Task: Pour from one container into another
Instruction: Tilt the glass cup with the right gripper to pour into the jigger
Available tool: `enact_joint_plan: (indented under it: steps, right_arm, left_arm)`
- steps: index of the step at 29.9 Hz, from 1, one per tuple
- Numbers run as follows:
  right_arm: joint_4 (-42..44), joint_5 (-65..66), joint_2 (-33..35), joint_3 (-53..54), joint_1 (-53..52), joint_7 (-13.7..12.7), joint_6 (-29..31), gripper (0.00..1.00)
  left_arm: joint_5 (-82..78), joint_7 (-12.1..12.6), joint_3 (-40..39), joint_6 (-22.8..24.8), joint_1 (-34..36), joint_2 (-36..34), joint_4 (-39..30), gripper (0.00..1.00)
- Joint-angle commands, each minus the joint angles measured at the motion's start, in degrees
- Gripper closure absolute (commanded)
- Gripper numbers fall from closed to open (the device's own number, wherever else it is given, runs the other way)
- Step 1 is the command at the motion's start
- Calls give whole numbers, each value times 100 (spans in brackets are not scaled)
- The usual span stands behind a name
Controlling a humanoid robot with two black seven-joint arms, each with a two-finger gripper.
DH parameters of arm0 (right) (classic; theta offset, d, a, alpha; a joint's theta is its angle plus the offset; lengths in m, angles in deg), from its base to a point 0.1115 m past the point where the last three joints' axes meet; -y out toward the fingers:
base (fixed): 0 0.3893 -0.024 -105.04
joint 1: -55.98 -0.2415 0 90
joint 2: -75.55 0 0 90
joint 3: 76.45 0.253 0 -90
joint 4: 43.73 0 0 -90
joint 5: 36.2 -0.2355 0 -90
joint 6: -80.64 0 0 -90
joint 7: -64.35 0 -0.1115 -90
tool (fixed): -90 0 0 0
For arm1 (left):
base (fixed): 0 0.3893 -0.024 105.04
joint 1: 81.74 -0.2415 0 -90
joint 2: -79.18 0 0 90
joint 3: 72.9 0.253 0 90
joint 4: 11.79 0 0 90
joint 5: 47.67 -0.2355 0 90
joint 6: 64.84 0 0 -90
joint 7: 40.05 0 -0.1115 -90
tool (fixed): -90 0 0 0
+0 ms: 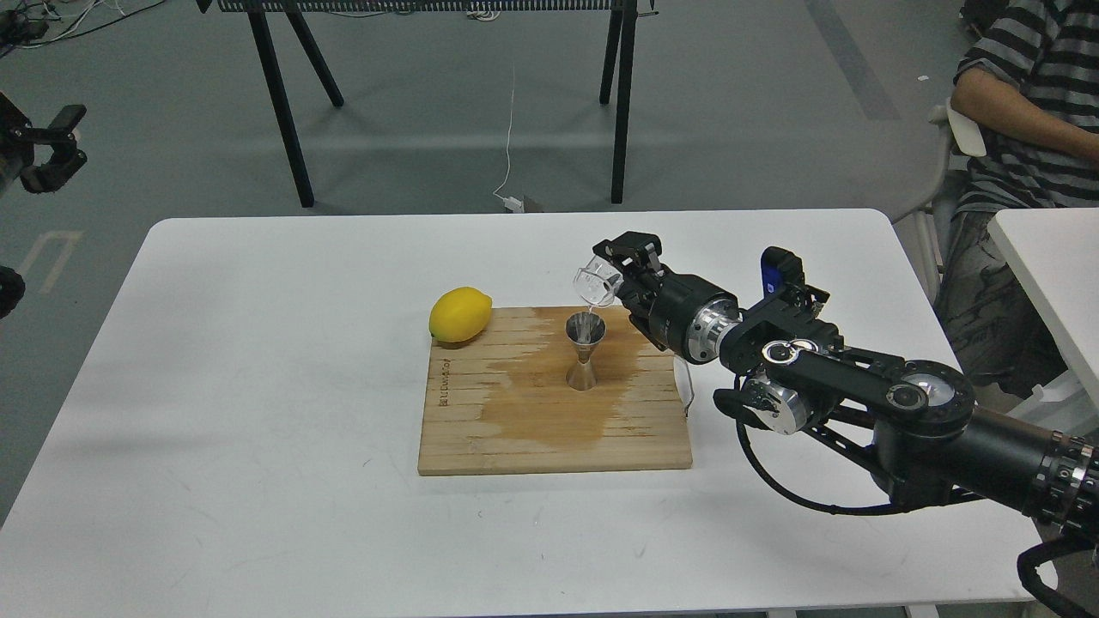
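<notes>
A white table (pixel 258 412) on grey floor carries a wooden board (pixel 481 429), wet-stained, near its middle. The jigger (pixel 585 352) stands upright mid-board; a lemon (pixel 460 314) sits at the board's far-left corner. The right gripper (pixel 620 262) clamps the tilted glass cup (pixel 598 286) just above it. The left gripper (pixel 53 146), seemingly apart, hangs off the table's far-left edge.
</notes>
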Motion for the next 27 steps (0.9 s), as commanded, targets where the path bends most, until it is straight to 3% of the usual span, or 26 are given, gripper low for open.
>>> enact_joint_plan:
  steps: [1,27]
  right_arm:
    - [0,15,-2,-168,-35,5,0,84]
    - [0,182,-2,-433,-264,57,26,83]
  left_arm:
    - [0,0,0,0,0,0,1,1]
    - [0,0,0,0,0,-9,1,1]
